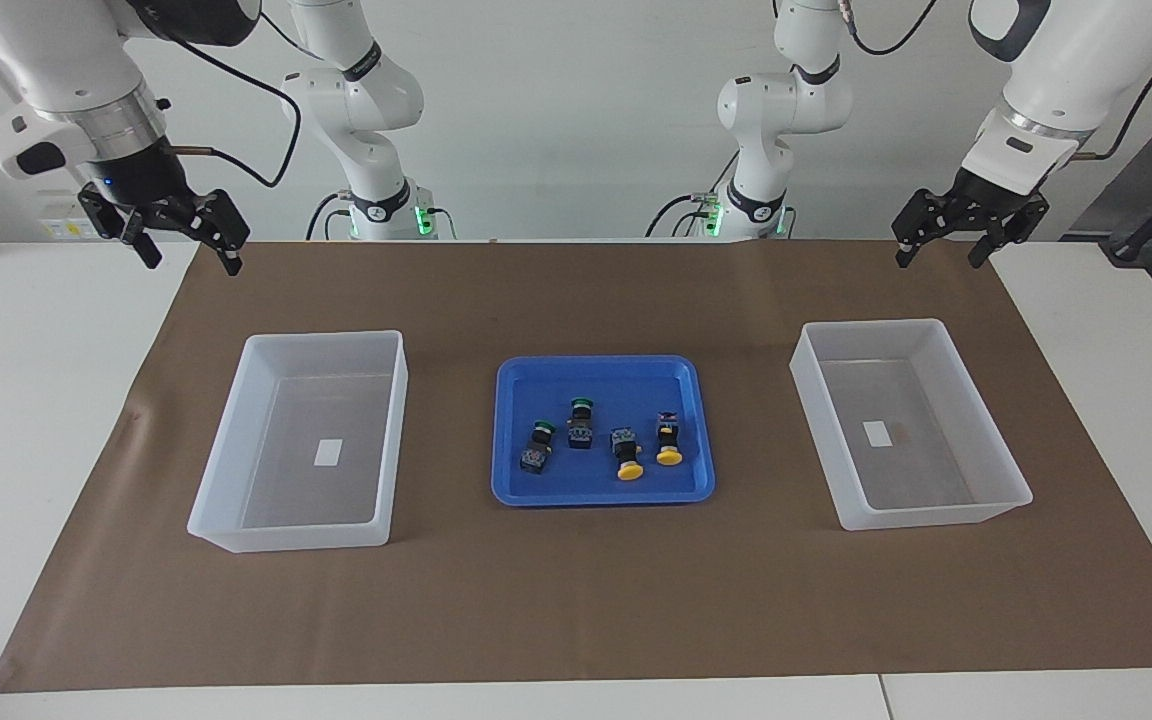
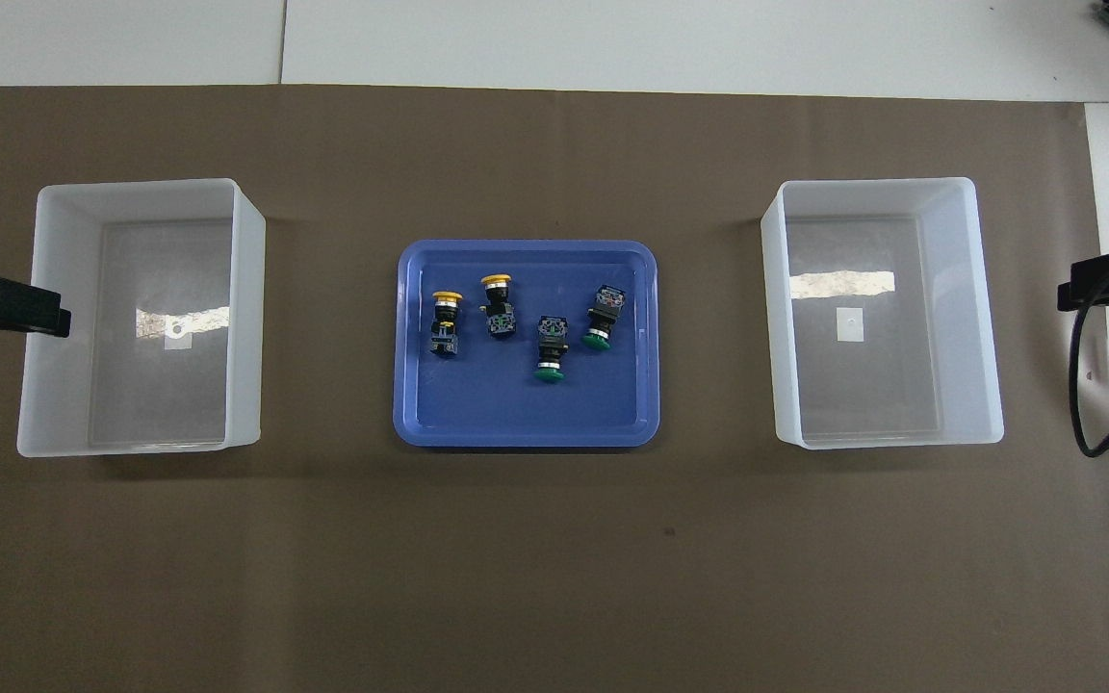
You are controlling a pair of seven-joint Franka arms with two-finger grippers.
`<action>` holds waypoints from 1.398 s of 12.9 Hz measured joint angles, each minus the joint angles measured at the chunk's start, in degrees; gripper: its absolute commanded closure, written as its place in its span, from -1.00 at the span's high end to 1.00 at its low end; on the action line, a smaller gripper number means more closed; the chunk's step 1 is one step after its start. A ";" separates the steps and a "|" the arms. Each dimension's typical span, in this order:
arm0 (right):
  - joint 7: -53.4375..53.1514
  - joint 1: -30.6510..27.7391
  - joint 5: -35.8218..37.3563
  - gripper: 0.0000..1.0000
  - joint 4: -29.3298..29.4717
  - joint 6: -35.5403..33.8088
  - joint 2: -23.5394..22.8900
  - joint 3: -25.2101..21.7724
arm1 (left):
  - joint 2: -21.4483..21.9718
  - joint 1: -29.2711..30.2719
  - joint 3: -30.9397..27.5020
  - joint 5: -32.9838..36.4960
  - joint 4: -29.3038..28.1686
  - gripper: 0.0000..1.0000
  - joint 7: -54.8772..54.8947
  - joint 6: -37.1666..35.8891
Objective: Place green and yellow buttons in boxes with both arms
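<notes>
Two green buttons (image 1: 541, 444) (image 1: 579, 420) and two yellow buttons (image 1: 626, 456) (image 1: 669, 443) lie on their sides in a shallow blue tray (image 1: 596, 375) mid-table. In the overhead view the yellow ones (image 2: 446, 321) (image 2: 497, 306) lie toward the left arm's end and the green ones (image 2: 550, 352) (image 2: 601, 316) toward the right arm's end. One empty box (image 1: 221, 450) stands toward the right arm's end, the other (image 1: 816, 420) toward the left arm's. My right gripper (image 1: 188, 258) and left gripper (image 1: 941, 258) hang open and empty, high over the mat's two sides.
A brown mat (image 1: 576, 600) covers most of the white table. In the overhead view the boxes (image 2: 246, 318) (image 2: 774, 318) flank the tray (image 2: 516, 414). Only the tips of the left gripper (image 2: 6, 306) and right gripper (image 2: 1108, 281) show at the edges.
</notes>
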State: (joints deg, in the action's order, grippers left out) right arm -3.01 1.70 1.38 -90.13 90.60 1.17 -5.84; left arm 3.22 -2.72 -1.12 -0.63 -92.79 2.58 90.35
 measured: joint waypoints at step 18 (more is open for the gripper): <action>-0.41 3.54 -0.01 1.00 -2.65 2.46 1.34 0.70 | 3.68 -8.59 1.24 0.02 -12.73 1.00 -3.21 13.10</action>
State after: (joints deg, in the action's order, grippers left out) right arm -3.43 5.24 1.38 -92.77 93.06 2.51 -5.14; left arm 6.90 -11.30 0.12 -0.61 -105.52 -0.63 103.45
